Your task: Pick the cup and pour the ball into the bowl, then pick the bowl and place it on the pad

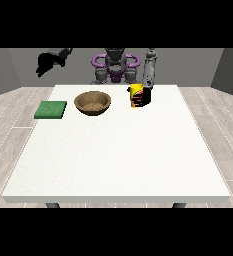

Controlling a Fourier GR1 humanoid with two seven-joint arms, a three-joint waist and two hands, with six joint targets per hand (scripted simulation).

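A yellow cup stands upright on the white table near its far edge, right of centre. The hand at the view's right is at the cup, its dark fingers curled round the cup's lower side. A brown wooden bowl sits to the left of the cup. A green square pad lies flat further left, near the table's left edge. The hand at the view's left hangs raised in the air above and behind the pad, away from everything. No ball shows from here.
The robot's torso stands behind the table's far edge. A wooden floor surrounds the table. The table's near half stretches towards the camera as white surface.
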